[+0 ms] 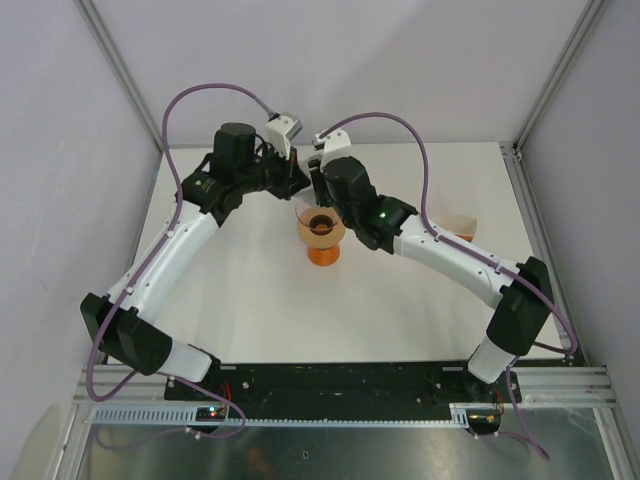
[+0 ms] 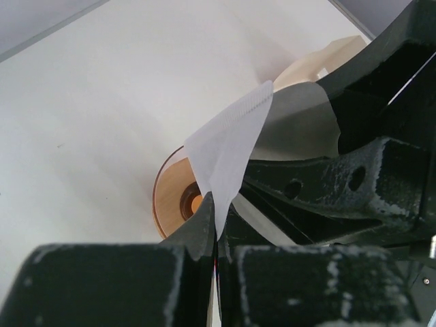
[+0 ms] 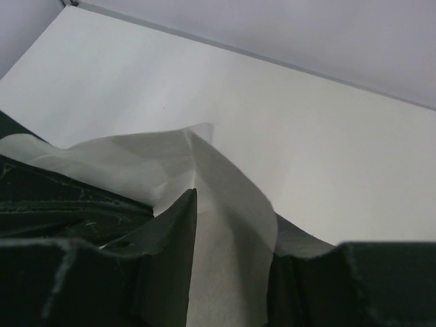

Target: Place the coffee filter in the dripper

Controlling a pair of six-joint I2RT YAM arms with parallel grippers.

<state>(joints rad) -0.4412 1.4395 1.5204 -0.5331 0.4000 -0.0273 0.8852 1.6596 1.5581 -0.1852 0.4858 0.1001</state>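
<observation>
Spanning most of the top view, white table (image 1: 230, 300) sits inside pale walls w/ alu frame posts. L arm (image 1: 170, 250) and R arm (image 1: 450, 255) bend in from the near corners and meet over the far-centre of the table, each trailing a purple cable (image 1: 215, 92). Pale tan item (image 1: 462, 225) lies on the table just beyond the R arm's forearm; can't tell what it is. Dripper (image 1: 320, 228) stands upright at table centre on an orange base (image 1: 322, 255), rim up, directly below both wrists; in the L wrist view its brownish see-through rim (image 2: 170, 197) shows beneath the paper w/ orange visible through the bottom hole. Filter (image 2: 228, 146) is in the air above the dripper, not yet seated: a white, partly unfolded sheet w/ crimped seam edge uppermost, its lower point caught in the L gripper (image 2: 216, 211), whose jaws are pressed tight on that point. R gripper (image 3: 235, 218) comes in from the opposite side, jaws part-way apart, w/ the filter (image 3: 225, 177) spread across the gap and lying against one finger (image 3: 180, 231); no clamp on the paper can be made out there.
</observation>
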